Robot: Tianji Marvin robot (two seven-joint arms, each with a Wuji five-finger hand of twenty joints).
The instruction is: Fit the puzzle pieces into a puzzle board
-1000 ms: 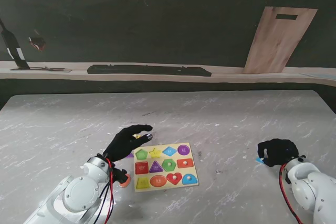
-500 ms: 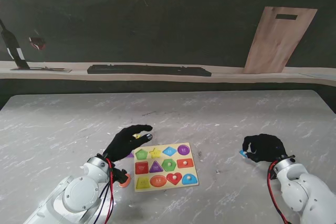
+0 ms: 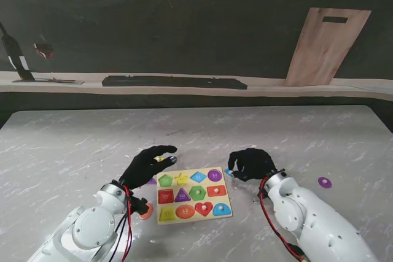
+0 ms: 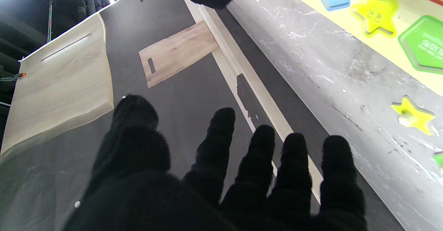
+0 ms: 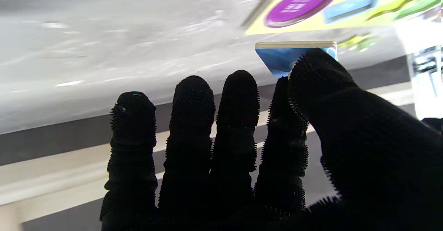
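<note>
The yellow puzzle board point(image 3: 191, 184) lies in front of me, filled with coloured shapes. My right hand point(image 3: 250, 164) hovers just off the board's far right corner, thumb and forefinger pinching a blue piece point(image 5: 289, 58) that peeks out at its left side point(image 3: 228, 172). The purple circle point(image 5: 300, 4) in the board lies close to that piece. My left hand point(image 3: 146, 164) floats open over the table at the board's far left corner, fingers point(image 4: 221, 144) spread. A loose yellow star point(image 4: 412, 115) lies on the table near those fingers.
A purple piece point(image 3: 324, 182) lies on the table far to the right. An orange piece point(image 3: 146, 211) sits by my left wrist, a purple one point(image 3: 151, 181) beside the board's left edge. A wooden cutting board point(image 3: 324, 46) leans on the back wall, a dark bar point(image 3: 175, 81) on the ledge.
My right hand has carried the blue piece leftward from the table's right side to the board's far right corner, uncovering a purple piece. The left hand has stayed put.
</note>
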